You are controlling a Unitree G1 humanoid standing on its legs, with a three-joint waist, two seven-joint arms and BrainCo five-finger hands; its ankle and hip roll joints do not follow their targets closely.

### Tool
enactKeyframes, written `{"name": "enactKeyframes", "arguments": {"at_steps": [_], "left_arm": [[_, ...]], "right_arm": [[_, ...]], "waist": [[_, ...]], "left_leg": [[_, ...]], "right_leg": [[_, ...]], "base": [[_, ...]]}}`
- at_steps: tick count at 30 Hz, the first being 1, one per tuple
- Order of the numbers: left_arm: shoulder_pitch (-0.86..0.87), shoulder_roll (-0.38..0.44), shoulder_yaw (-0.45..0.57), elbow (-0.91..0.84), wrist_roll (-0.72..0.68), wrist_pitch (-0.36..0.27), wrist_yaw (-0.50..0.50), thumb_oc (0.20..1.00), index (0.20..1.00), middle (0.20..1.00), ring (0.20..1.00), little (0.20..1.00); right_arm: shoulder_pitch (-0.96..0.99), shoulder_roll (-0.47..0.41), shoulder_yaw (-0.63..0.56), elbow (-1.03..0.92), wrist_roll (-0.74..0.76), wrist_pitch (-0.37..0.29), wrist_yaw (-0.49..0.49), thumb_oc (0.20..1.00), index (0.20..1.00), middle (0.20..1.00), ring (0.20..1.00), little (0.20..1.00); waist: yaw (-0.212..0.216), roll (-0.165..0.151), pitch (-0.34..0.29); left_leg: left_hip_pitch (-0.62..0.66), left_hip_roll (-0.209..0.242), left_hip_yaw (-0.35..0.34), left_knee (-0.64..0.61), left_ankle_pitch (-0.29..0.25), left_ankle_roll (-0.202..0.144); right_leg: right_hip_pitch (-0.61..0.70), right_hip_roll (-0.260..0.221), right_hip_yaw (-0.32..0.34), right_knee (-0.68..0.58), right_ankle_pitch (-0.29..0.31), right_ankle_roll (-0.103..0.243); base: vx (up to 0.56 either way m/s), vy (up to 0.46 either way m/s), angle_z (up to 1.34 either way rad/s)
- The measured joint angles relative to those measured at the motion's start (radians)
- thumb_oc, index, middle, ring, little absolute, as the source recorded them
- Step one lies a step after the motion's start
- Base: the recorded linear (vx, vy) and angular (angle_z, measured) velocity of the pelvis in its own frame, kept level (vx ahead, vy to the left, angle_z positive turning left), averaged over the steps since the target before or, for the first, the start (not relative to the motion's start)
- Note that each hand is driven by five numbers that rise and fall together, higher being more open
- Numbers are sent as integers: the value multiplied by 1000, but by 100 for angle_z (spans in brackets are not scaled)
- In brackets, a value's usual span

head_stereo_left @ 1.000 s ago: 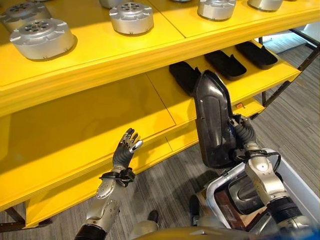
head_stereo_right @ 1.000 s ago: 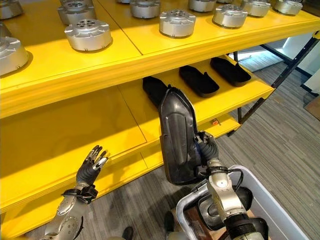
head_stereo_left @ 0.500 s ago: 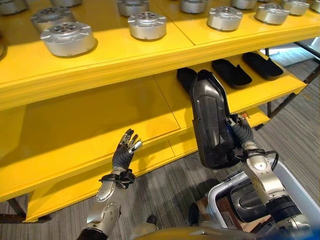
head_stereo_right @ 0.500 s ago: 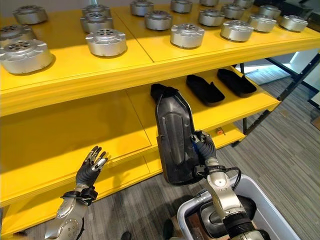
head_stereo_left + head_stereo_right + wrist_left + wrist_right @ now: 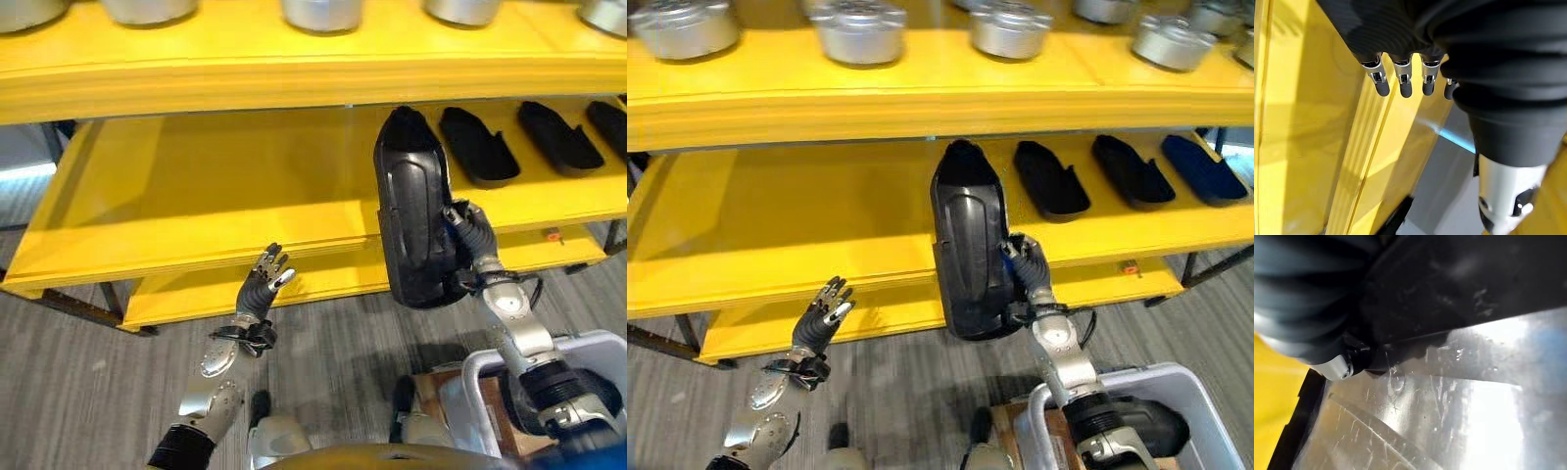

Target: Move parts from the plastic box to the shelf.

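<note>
My right robot hand [image 5: 1027, 266] grips a long black part [image 5: 968, 245] by its side edge, holding it in the air before the yellow shelf's [image 5: 774, 211] middle tier. Its long axis stands upright, narrow end up. To place it well, I should tip it flat beside the row of parts [image 5: 1050, 179] already there. My left robot hand [image 5: 820, 315] hovers with fingers spread.

The black part [image 5: 411, 211] hides only the fingertips of the right hand [image 5: 472, 232].
</note>
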Motion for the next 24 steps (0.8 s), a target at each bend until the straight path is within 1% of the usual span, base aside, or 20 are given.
{"name": "enactKeyframes", "arguments": {"at_steps": [1, 2, 3, 4, 5, 6, 8, 12, 13, 16, 17, 18, 19, 20, 22, 23, 24], "left_arm": [[6, 18, 2, 0, 0, 1, 0, 1000, 1000, 1000, 1000, 1000], [10, 39, 19, 0, 0, 1, 0, 1000, 1000, 1000, 1000, 1000], [21, 50, 32, -1, 0, -1, 0, 1000, 1000, 1000, 1000, 1000], [29, 64, 38, 1, 0, 1, 1, 1000, 1000, 1000, 1000, 1000], [30, 67, 39, 1, 0, 1, 1, 1000, 1000, 1000, 1000, 1000], [32, 66, 38, 0, 0, 1, 1, 1000, 1000, 1000, 1000, 1000], [30, 64, 33, -1, 0, 1, 1, 1000, 1000, 1000, 1000, 1000], [27, 57, 18, -4, 0, 3, 1, 1000, 1000, 1000, 1000, 1000], [14, 57, 13, -6, 0, 3, 0, 1000, 1000, 1000, 1000, 1000], [15, 65, 9, -14, -1, 4, 1, 1000, 1000, 1000, 1000, 1000], [17, 65, 8, -18, -1, 4, 1, 1000, 1000, 1000, 1000, 1000], [15, 66, 8, -20, -2, 3, 1, 1000, 1000, 1000, 1000, 1000], [8, 73, 6, -23, -14, 3, 0, 1000, 1000, 1000, 1000, 1000], [-8, 90, -9, -34, -33, 2, 1, 1000, 1000, 1000, 1000, 1000], [-31, 106, -41, -52, -42, 2, 1, 1000, 1000, 1000, 1000, 1000], [-33, 108, -48, -56, -43, 3, 2, 1000, 1000, 1000, 1000, 1000], [-35, 112, -54, -60, -43, 3, 2, 1000, 1000, 1000, 1000, 1000]], "right_arm": [[6, 15, 4, 0, 0, 2, 4, 200, 200, 200, 200, 200], [5, 21, 12, 0, 0, 2, 12, 200, 200, 200, 200, 200], [-6, 30, 13, 0, 0, 2, 21, 200, 200, 200, 200, 200], [-22, 30, 20, -1, -1, 2, 22, 200, 200, 200, 200, 200], [-34, 28, 20, -4, -1, 2, 24, 200, 200, 200, 200, 200], [-52, 28, 24, -3, -1, 4, 23, 200, 200, 200, 200, 200], [-97, 28, 36, 6, -1, 14, 23, 200, 200, 200, 200, 200], [-228, 22, 70, 89, 8, 25, 14, 200, 200, 200, 200, 200], [-286, -4, 102, 139, 22, 29, 11, 200, 200, 200, 200, 200], [-350, -42, 133, 171, 26, 47, 6, 200, 200, 200, 200, 200], [-371, -53, 137, 186, 26, 48, 4, 200, 200, 200, 200, 200], [-388, -61, 138, 194, 26, 48, 0, 200, 200, 200, 200, 200], [-448, -77, 153, 247, 27, 47, 0, 200, 200, 200, 200, 200], [-554, -103, 161, 343, 28, 49, -6, 200, 200, 200, 200, 200], [-691, -154, 155, 437, 33, 58, -38, 200, 200, 200, 200, 200], [-749, -163, 156, 488, 39, 58, -42, 200, 200, 200, 200, 200], [-783, -162, 156, 530, 43, 59, -53, 200, 200, 200, 200, 200]], "waist": [[8, -8, -5], [29, -13, -8], [53, -19, -12], [63, -22, -14], [68, -22, -14], [72, -23, -15], [73, -26, -16], [73, -27, -17], [73, -27, -17], [78, -29, -16], [85, -30, -12], [88, -31, -7], [89, -29, 15], [90, -24, 43], [97, 1, 113], [96, 13, 141], [99, 22, 156]], "left_leg": [[2, -19, -6, 12, -9, 12], [10, -35, -5, 18, -14, 10], [9, -45, 0, 42, -35, 17], [9, -53, 6, 47, -39, 20], [9, -62, 6, 46, -41, 23], [8, -69, 6, 47, -42, 24], [4, -76, 7, 54, -45, 29], [-11, -70, 17, 68, -46, 28], [-26, -64, 16, 70, -48, 25], [-63, -60, 16, 82, -46, 20], [-74, -59, 16, 85, -43, 17], [-93, -57, 15, 97, -43, 16], [-121, -55, 14, 120, -43, 16], [-167, -53, 10, 154, -49, 19], [-234, -52, -9, 195, -47, 23], [-252, -53, -10, 208, -47, 23], [-260, -53, -11, 214, -47, 23]], "right_leg": [[11, -7, 17, 3, 7, -2], [15, -19, 14, 12, 22, -3], [17, -31, 13, 17, 30, 4], [18, -42, 12, 18, 36, 13], [19, -51, 4, 17, 39, 17], [22, -57, 1, 14, 49, 32], [28, -63, 1, 0, 52, 36], [24, -56, 0, -24, 61, 51], [19, -49, 0, -37, 62, 53], [-11, -45, 0, -41, 62, 54], [-22, -44, 0, -42, 62, 56], [-31, -43, 0, -43, 66, 64], [-43, -41, 0, -41, 71, 75], [-79, -40, 0, -38, 68, 77], [-124, -37, 1, -28, 79, 64], [-142, -38, 3, -15, 82, 60], [-153, -39, 4, -9, 83, 60]], "base": [[75, 162, 35], [99, 205, 5], [61, 122, -5], [77, 142, -3], [52, 98, 6], [60, 100, 8], [39, 47, 1], [14, 1, -6], [0, 0, 0], [-30, -9, -3], [-109, -27, -4], [-118, -18, -3], [-111, -6, 1], [-101, 11, 3], [-90, 6, 8], [-68, -8, 5], [-74, 2, 0]]}}
